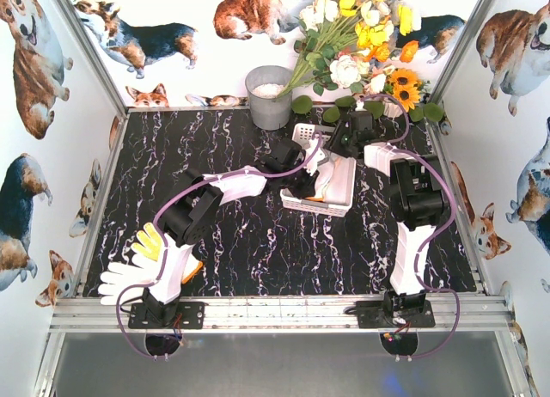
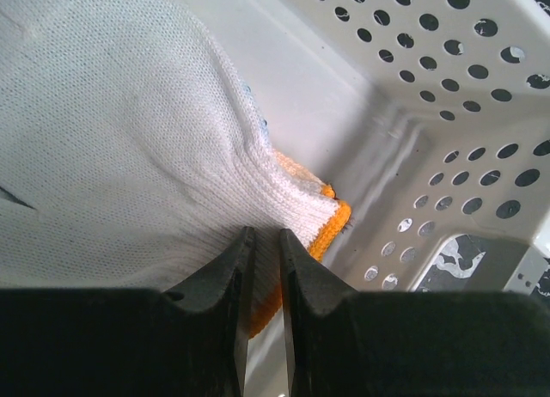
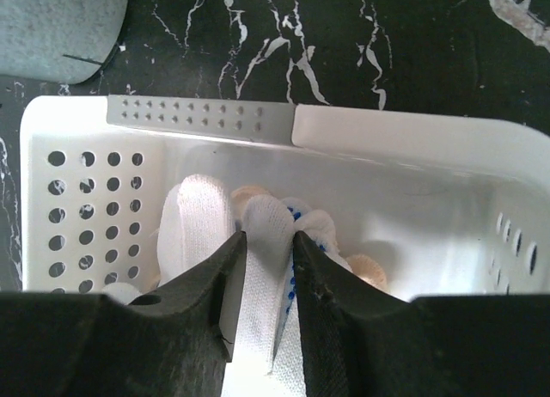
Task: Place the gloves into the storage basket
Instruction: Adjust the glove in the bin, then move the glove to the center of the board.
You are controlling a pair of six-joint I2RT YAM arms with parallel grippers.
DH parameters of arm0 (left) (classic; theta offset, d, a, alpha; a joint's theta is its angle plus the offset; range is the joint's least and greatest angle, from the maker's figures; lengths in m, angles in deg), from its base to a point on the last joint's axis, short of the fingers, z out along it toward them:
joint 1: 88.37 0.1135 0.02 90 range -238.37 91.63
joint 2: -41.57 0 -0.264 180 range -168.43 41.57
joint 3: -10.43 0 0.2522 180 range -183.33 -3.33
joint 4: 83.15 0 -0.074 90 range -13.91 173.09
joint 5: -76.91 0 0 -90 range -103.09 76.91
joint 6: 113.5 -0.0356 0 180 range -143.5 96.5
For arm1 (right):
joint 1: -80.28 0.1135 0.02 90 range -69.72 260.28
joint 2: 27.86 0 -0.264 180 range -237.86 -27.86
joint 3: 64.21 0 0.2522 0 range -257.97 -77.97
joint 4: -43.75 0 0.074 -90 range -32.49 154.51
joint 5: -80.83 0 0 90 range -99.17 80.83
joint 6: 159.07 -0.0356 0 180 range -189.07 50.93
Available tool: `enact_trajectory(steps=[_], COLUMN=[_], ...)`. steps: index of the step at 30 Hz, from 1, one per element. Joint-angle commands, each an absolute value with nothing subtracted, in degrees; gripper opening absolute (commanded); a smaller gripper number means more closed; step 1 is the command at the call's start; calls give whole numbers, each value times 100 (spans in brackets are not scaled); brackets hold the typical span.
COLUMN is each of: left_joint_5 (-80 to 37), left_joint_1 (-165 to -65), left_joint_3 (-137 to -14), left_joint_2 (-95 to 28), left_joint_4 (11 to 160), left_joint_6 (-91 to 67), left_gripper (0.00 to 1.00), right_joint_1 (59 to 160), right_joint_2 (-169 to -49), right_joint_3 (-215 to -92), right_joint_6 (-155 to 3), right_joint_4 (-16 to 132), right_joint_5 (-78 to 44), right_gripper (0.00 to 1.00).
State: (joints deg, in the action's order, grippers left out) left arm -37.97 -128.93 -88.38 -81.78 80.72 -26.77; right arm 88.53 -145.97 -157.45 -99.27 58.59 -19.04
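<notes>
At the near left edge of the bench (image 1: 284, 251) lie a white glove (image 1: 120, 281) and a yellow glove (image 1: 150, 241). Bare bench separates them from the far basket (image 3: 412, 135). Inside it, the left claw (image 2: 265, 234) narrowly pinches an orange-trimmed glove (image 2: 129, 139), and the right claw (image 3: 268, 240) squeezes a blue-dotted glove (image 3: 268, 212).

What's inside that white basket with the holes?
Knit gloves: a white glove with an orange-edged cuff in the left gripper, and a blue-dotted glove in the right gripper. The pile hides part of the floor of the basket and any gloves beneath.
</notes>
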Motion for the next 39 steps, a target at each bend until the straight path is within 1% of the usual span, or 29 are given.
enact_trajectory(steps=[1,7,9,15,18,22,25,27,29,31,33,37,39], left_joint_5=[-3963,-3980,-3972,-3898,-3899,-3857,-3765,-3687,-3584,-3432,-3176,-2323,-1759], left_joint_1=[-12956,-12967,-12962,-12959,-12961,-12961,-12962,-12965,-12960,-12962,-12964,-12965,-12953], left_joint_3=[-8717,-8721,-8719,-8750,-8753,-8836,-8867,-8847,-8727,-8453,-8084,-7235,-6865], left_joint_2=[-7985,-7930,-7898,-7770,-7688,-7546,-7345,-7091,-6810,-6443,-6017,-5039,-4570], left_joint_4=[8012,8040,8045,8074,8150,8230,8310,8372,8458,8538,8551,8208,7848], left_joint_6=[-2735,-2746,-2738,-2717,-2670,-2571,-2460,-2364,-2276,-2105,-1929,-1535,-1270], left_gripper=[12,12,12,19,23,32,41,49,54,58,64,66,69], right_joint_1=[8889,8886,8881,8883,8880,8880,8880,8880,8880,8881,8880,8880,8880], right_joint_2=[-14596,-14389,-14261,-13749,-13467,-13134,-12817,-12455,-12166,-11721,-11307,-10373,-9910], right_joint_3=[-16092,-15957,-15861,-15434,-15271,-15100,-14881,-14633,-14444,-14282,-14112,-13724,-13523], right_joint_6=[-9930,-9846,-9807,-9547,-9447,-9425,-9447,-9437,-9382,-9242,-9101,-8777,-8603], right_joint_4=[5275,4836,4778,4808,4908,5153,5277,5381,5512,5808,6044,6649,6970], right_joint_5=[-2089,-2107,-2019,-1671,-1629,-1660,-1705,-1733,-1741,-1738,-1726,-1708,-1686], right_gripper=[29,28,31,41,43,43,43,43,43,44,45,50,54])
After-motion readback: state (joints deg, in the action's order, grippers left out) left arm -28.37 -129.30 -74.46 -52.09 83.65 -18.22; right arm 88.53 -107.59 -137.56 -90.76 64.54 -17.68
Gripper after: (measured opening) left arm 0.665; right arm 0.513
